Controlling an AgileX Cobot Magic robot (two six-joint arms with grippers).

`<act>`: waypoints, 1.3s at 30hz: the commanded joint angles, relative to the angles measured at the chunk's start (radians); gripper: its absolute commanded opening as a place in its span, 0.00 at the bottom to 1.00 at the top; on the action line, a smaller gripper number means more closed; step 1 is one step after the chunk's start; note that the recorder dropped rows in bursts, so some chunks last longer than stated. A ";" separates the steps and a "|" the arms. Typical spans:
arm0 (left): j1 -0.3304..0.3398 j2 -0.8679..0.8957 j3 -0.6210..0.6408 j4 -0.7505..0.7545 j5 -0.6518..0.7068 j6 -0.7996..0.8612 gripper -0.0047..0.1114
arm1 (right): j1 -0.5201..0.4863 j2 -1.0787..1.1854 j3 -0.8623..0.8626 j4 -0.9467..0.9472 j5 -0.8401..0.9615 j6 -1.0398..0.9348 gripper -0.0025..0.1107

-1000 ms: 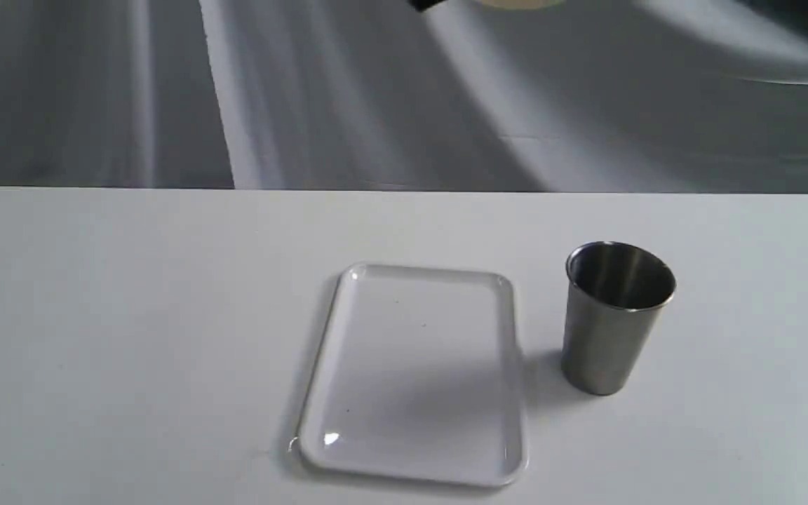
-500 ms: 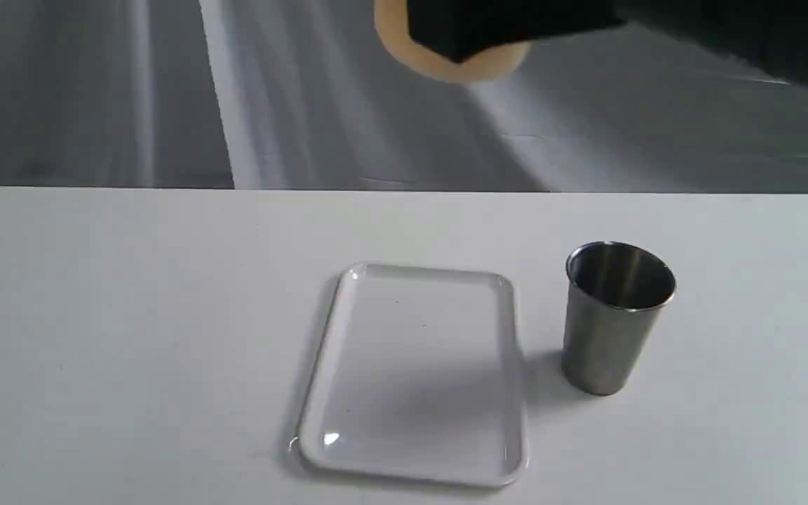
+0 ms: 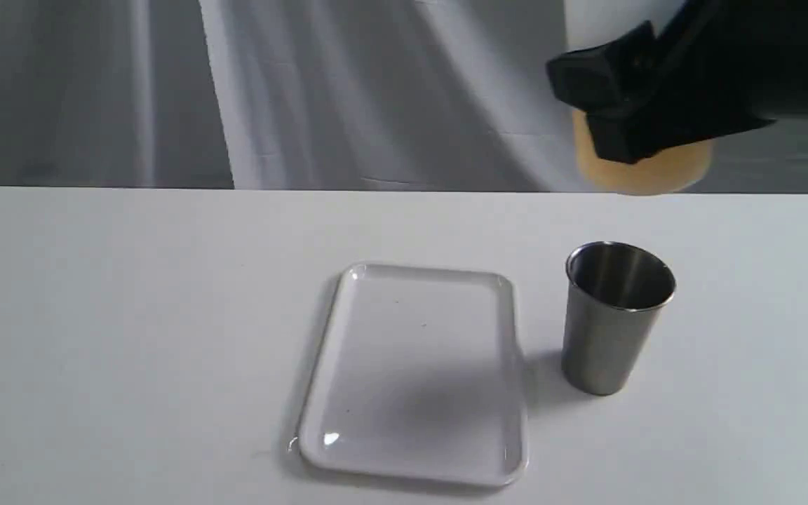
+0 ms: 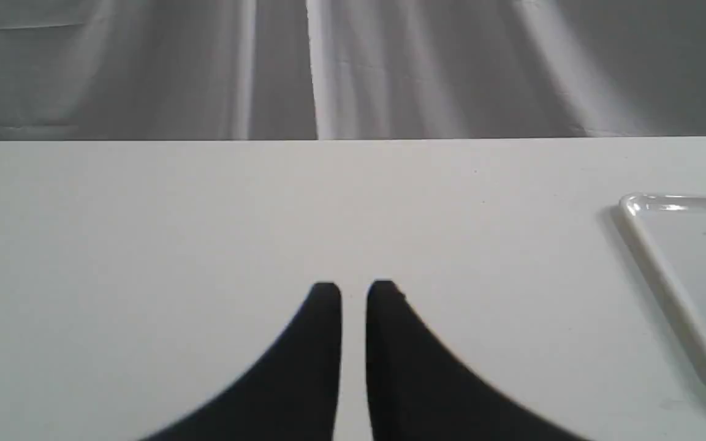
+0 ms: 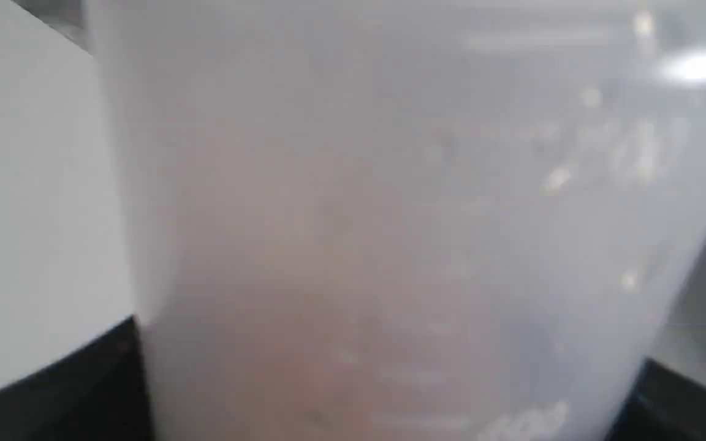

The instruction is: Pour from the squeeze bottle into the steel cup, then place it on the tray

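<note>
Right end effector (image 3: 630,116) grips squeeze bottle (image 3: 646,174) aloft near steel cup (image 3: 614,319); tray (image 3: 414,272) beside cup on worktop (image 3: 130,315); left end effector (image 4: 353,300) closed, empty.

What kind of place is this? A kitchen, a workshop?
Most likely a robot test setup in a lab, not a kitchen: a plain white table against a draped grey cloth backdrop, only a tray and steel cup laid out, and a black robot arm holding a squeeze bottle.
</note>
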 commanded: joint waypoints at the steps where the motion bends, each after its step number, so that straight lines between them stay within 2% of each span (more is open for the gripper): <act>1: -0.005 -0.003 0.004 0.000 -0.007 -0.003 0.11 | -0.065 0.011 -0.002 -0.129 0.012 0.073 0.02; 6: -0.005 -0.003 0.004 0.000 -0.007 -0.003 0.11 | -0.120 0.049 -0.002 -0.309 0.038 0.148 0.02; 13: -0.005 -0.003 0.004 0.000 -0.007 -0.005 0.11 | -0.132 0.093 -0.002 -0.562 0.061 0.230 0.02; 19: -0.005 -0.003 0.004 0.000 -0.007 -0.005 0.11 | -0.132 0.138 -0.002 -0.970 0.202 0.583 0.02; 22: -0.005 -0.003 0.004 0.000 -0.007 -0.005 0.11 | -0.132 0.164 -0.002 -1.093 0.267 0.703 0.02; 39: -0.005 -0.003 0.004 0.000 -0.007 -0.005 0.11 | -0.105 0.332 -0.002 -1.489 0.445 0.714 0.02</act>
